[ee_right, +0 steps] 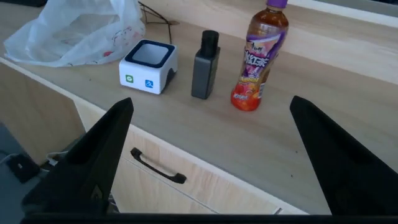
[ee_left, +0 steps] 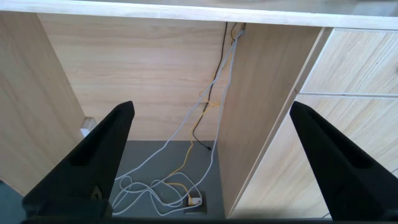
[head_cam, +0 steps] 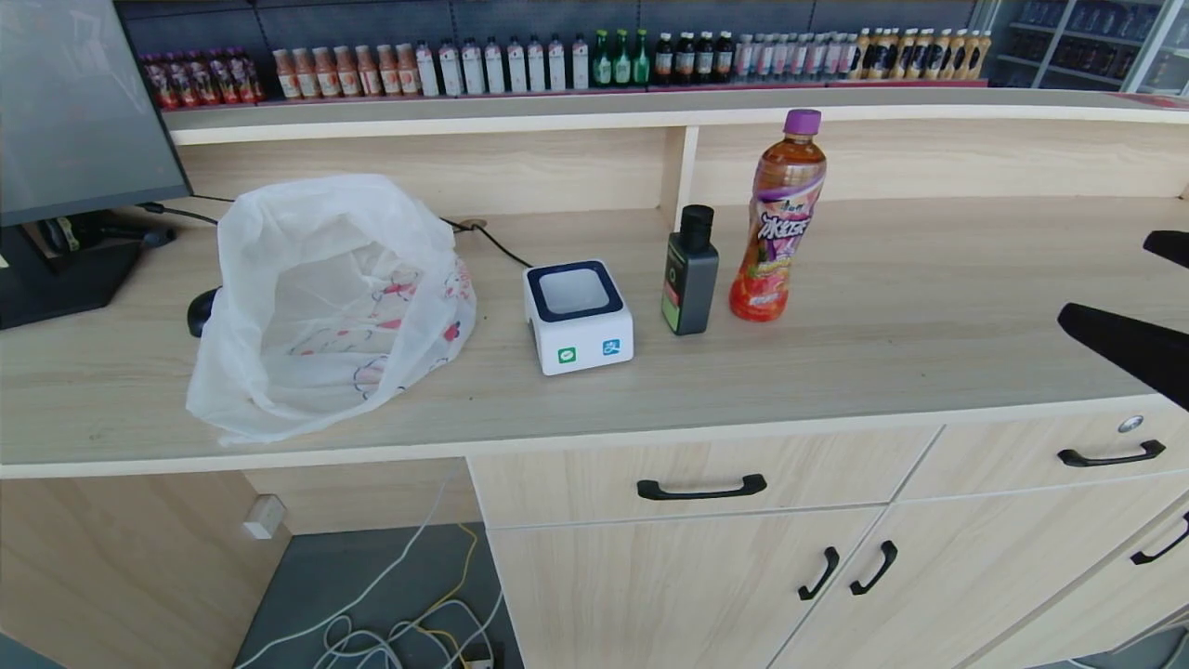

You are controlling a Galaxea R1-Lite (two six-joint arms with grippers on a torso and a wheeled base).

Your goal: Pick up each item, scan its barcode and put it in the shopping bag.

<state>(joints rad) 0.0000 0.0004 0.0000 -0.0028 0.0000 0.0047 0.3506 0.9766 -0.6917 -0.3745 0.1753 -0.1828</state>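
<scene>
I see the drink bottle (head_cam: pixel 778 218) standing upright on the bench (head_cam: pixel 929 307), long axis vertical and purple cap up. It holds orange-red liquid and its pink-and-purple label faces me. Just to its left stands a smaller dark grey bottle (head_cam: pixel 690 274), flat-sided with a black cap and a label on its front. It is also upright with its cap up, close to the drink bottle but not touching it. Left again sits the white cube scanner (head_cam: pixel 578 316), its dark-framed window facing up. Further left the shopping bag (head_cam: pixel 325 297), thin translucent white with pink print, slumps with its mouth open toward me. My right end effector (ee_right: pixel 211 102) hangs spread wide by the bench's front edge, holding nothing, well short of the bottles. My left end effector (ee_left: pixel 211 106) is spread wide too, empty, low before the recess under the bench where cables (ee_left: pixel 168 180) lie on the floor.
</scene>
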